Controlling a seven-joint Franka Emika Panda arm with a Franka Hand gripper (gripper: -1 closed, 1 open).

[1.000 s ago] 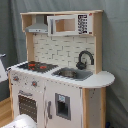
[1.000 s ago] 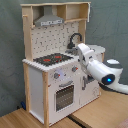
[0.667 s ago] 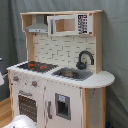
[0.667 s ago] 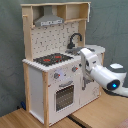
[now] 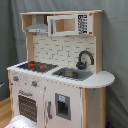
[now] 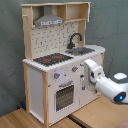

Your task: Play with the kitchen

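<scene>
At the front of the kitchen [image 6: 60, 60], the arm [image 6: 107, 85] has dropped lower; play looks paused, jaw state unclear.

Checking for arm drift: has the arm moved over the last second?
Yes. In the second exterior view the arm has dropped lower and rightward against the kitchen.

Grey curtain [image 5: 115, 55] hangs as backdrop across both exterior views, folds running top to bottom; it fills the whole background behind everything I see. Wooden floor [image 6: 30, 119] of pale brown planks lies below in the second exterior view, a dark seam crossing it; a strip shows at the first exterior view's lower left corner.
</scene>
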